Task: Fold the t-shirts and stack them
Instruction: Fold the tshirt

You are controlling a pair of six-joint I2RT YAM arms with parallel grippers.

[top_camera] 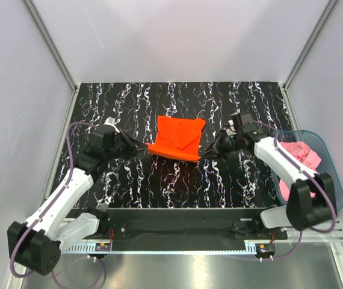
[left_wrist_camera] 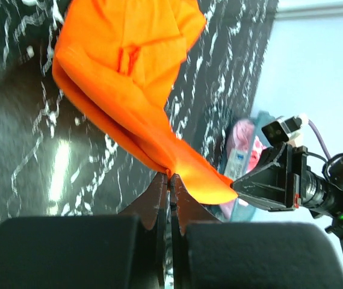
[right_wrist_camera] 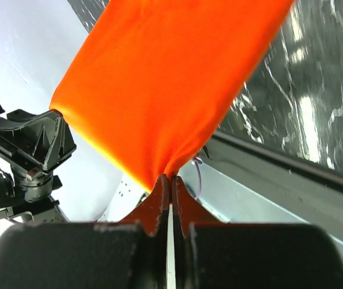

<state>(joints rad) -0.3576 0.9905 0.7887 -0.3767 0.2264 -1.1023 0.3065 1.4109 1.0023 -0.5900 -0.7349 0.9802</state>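
An orange-red t-shirt (top_camera: 177, 138), partly folded, hangs stretched between both grippers over the middle of the black marbled table (top_camera: 244, 180). My left gripper (top_camera: 148, 147) is shut on its near left corner (left_wrist_camera: 170, 173). My right gripper (top_camera: 201, 155) is shut on the near right corner (right_wrist_camera: 171, 175), and the cloth (right_wrist_camera: 165, 84) rises taut from the jaws. The far part of the shirt lies on the table. A pink t-shirt (top_camera: 301, 158) sits crumpled in a bin at the right; it also shows in the left wrist view (left_wrist_camera: 244, 135).
A translucent blue bin (top_camera: 331, 158) holds the pink shirt at the table's right edge. Metal frame posts and pale walls close in the back and sides. A metal rail (top_camera: 177, 241) runs along the near edge by the arm bases.
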